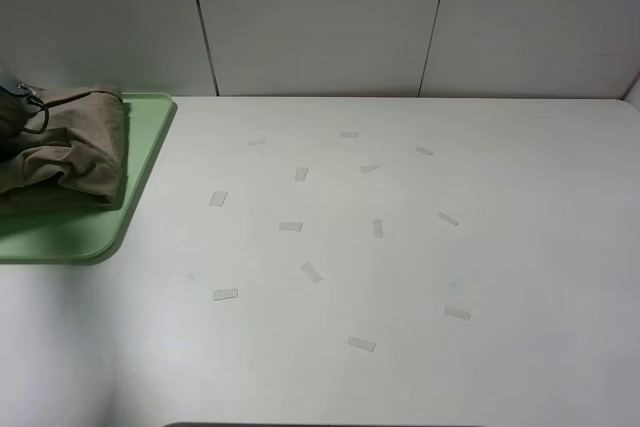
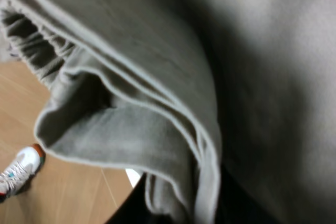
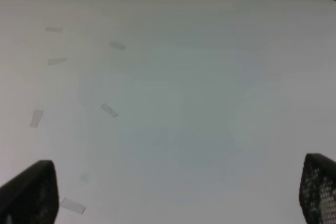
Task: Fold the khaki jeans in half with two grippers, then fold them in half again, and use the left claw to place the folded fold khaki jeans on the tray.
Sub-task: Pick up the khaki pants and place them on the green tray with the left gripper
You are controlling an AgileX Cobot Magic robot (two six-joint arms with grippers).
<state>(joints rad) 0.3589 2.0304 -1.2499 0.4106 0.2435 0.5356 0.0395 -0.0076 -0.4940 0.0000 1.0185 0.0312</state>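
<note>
Pinching a thick fold of the khaki jeans [image 2: 157, 93], my left claw [image 1: 14, 107] is closed down tight on the cloth at the far left edge of the overhead view; only a bit of its grey bracket and cable loop show there, and its own camera sees little beyond layered khaki, so the fingertips themselves are hidden. My right gripper [image 3: 173, 192] hangs over bare table [image 1: 400, 247] with its jaws spread as wide as they go, holding nothing.

Outward from the claw, the jeans sit as a folded bundle on the tray [image 1: 140, 157], toward its back, slumped and rumpled rather than flat. Part of the bundle runs out of the overhead picture, so I cannot tell whether all of it rests on the tray. Bare pale-green tray shows in front of the bundle.

I judge the cloth soft, light and floppy: it sags where unsupported, and its stacked layers may slide apart or spring open. Hems and the gathered waistband [image 2: 37, 45] are thicker and give a firmer bite. Gripping through all layers near the folded edge should keep the bundle together.

Small strips of tape [image 1: 290, 226] dot the table, well away from the tray.
</note>
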